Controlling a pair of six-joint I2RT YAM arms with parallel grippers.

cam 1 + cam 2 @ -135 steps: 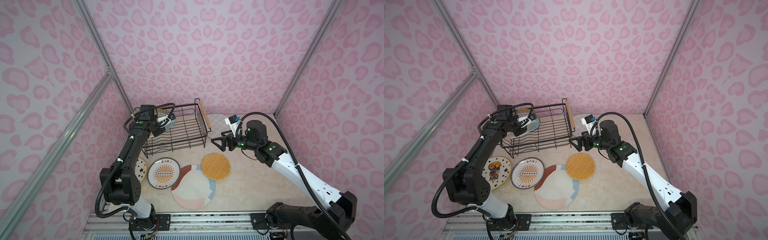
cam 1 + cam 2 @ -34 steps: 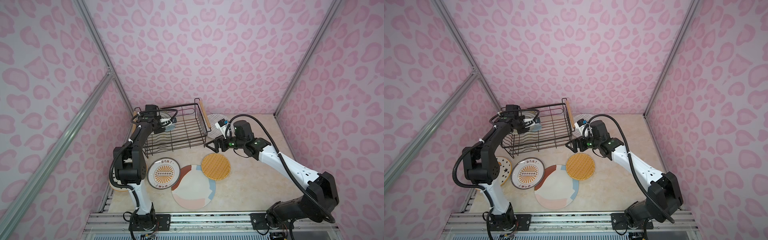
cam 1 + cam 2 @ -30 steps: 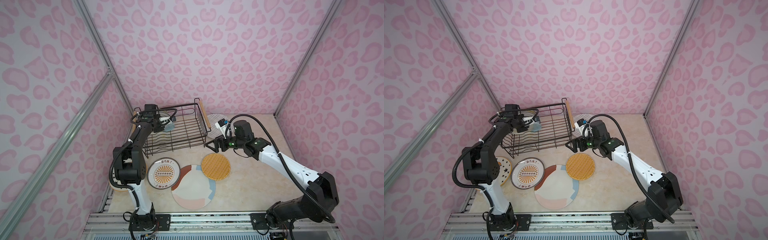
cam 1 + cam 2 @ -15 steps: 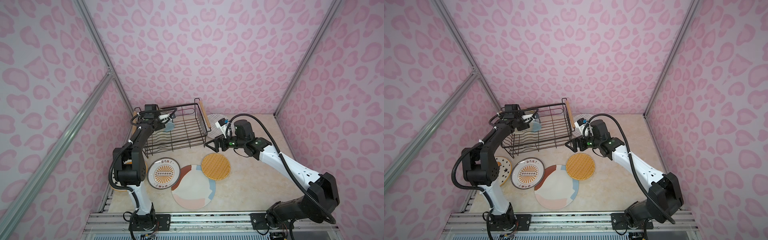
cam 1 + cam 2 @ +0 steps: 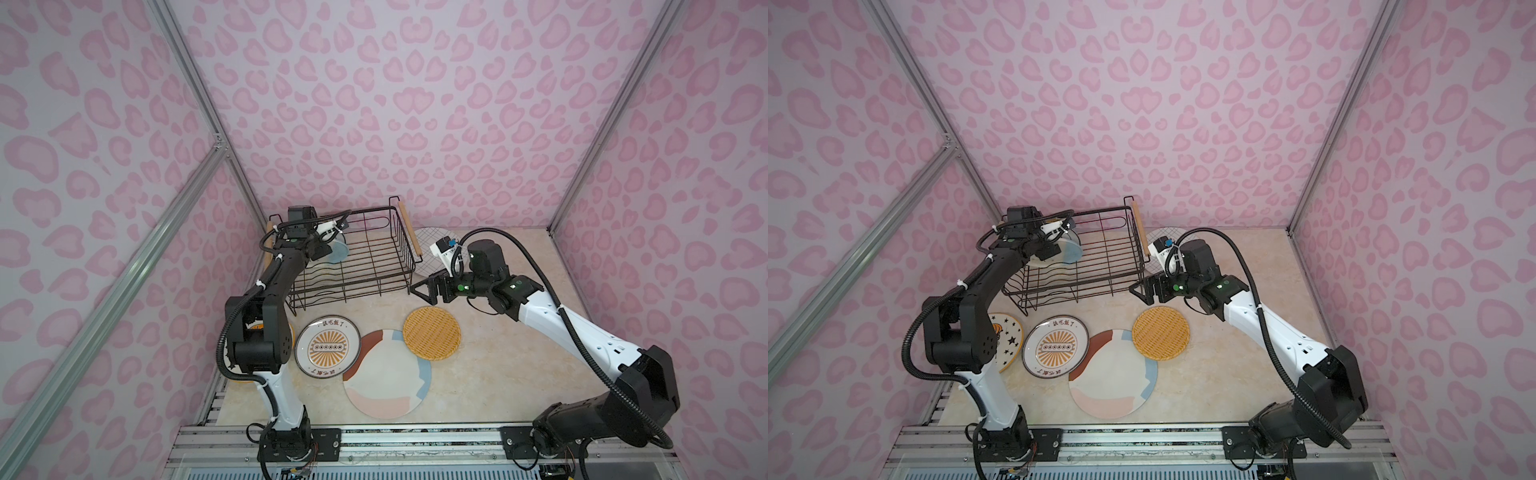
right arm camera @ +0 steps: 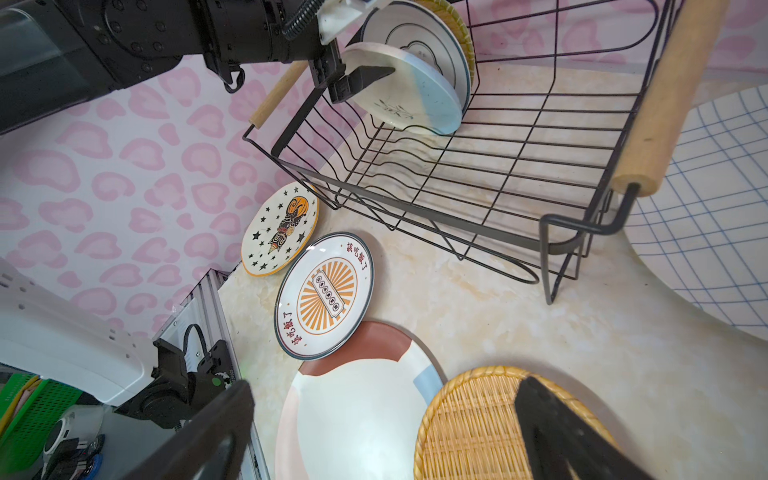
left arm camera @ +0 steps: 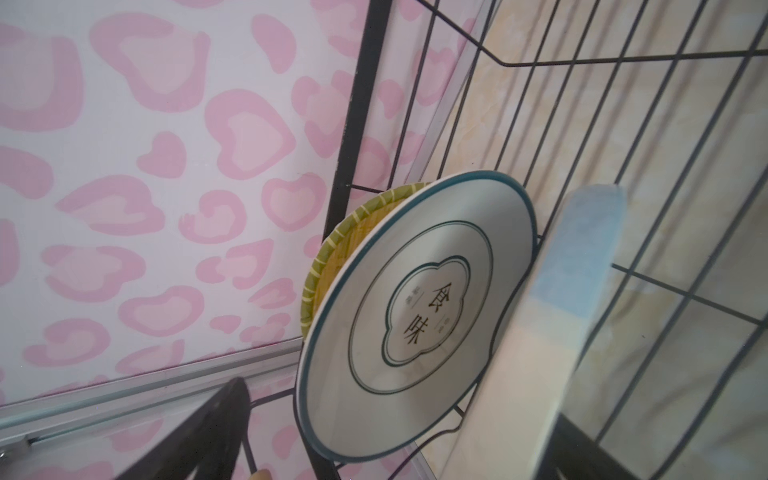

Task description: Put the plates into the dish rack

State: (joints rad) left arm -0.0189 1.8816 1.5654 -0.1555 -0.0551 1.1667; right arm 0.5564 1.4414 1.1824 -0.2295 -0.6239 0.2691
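Observation:
The black wire dish rack [image 5: 376,272] [image 5: 1100,266] stands at the back left. At its left end three plates stand on edge: yellow-green weave [image 7: 332,257], flower outline [image 7: 415,299] [image 6: 419,37] and blue-cream [image 7: 561,291] [image 6: 411,99] [image 5: 338,253]. My left gripper [image 5: 328,245] [image 5: 1054,249] [image 7: 403,403] is open, its jaws straddling the blue-cream plate. On the table lie the stars [image 5: 1007,336], sunburst [image 5: 328,347], pastel [image 5: 386,378] and orange weave [image 5: 432,332] [image 6: 478,428] plates, and the grid plate [image 5: 1163,237] right of the rack. My right gripper [image 5: 424,286] [image 6: 386,384] hovers open and empty above the orange weave plate.
Pink patterned walls close in the table on three sides. A wooden handle [image 6: 665,95] of the rack lies between its wires and the grid plate. The left arm's elbow covers most of the stars plate in a top view.
The left gripper has opened and let go of the blue-cream plate, which now stands in the rack. The right arm has hardly moved.

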